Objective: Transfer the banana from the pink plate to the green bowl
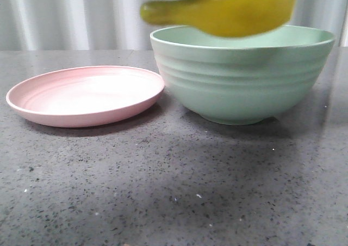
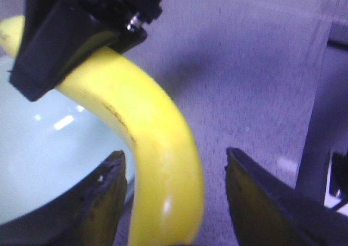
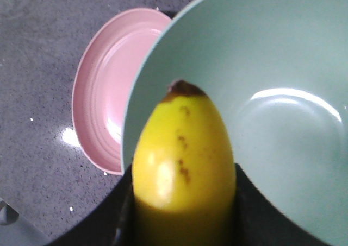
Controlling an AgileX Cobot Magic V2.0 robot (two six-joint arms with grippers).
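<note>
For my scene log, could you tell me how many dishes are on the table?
2: the pink plate on the left, empty, and the green bowl beside it on the right, with the banana held above it.

A dark grey speckled stone table (image 1: 174, 191) carries two dishes. The pale mint-green bowl (image 1: 242, 75) with ridged sides stands on it directly beneath the right gripper (image 3: 182, 224), which is clamped on the banana (image 3: 182, 164) over the bowl's open mouth. The shallow pink plate (image 1: 84, 96) lies flat and bare on the tabletop off to the left of that gripper, just beside the bowl, its rim close to the bowl's wall; whether they touch is unclear.
</note>
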